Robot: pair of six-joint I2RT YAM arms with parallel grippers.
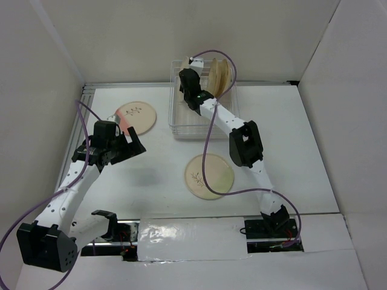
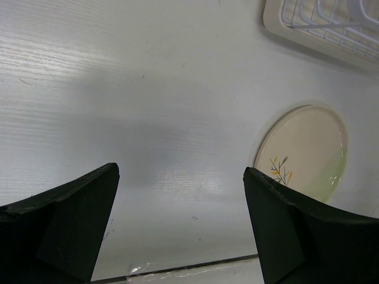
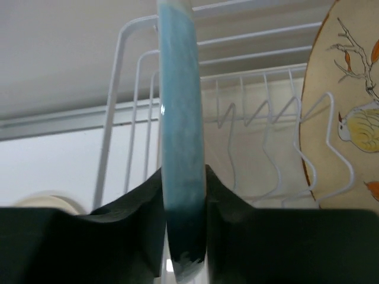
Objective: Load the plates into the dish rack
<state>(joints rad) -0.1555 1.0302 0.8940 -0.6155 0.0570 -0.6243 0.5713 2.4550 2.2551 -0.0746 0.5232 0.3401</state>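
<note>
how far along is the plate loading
Done: tan plates stand upright in the rack. In hand: the right gripper holds the blue plate on edge inside the rack. Still to go: the pink plate and green plate lie flat on the table; the left gripper hangs open and empty.

the white table (image 1: 290, 139) bears three things: the pink plate (image 1: 136, 118) lies flat toward the left, the green plate (image 1: 209, 176) flat near the middle, well apart, and the dish rack (image 1: 181, 130) stands toward the far edge.
</note>
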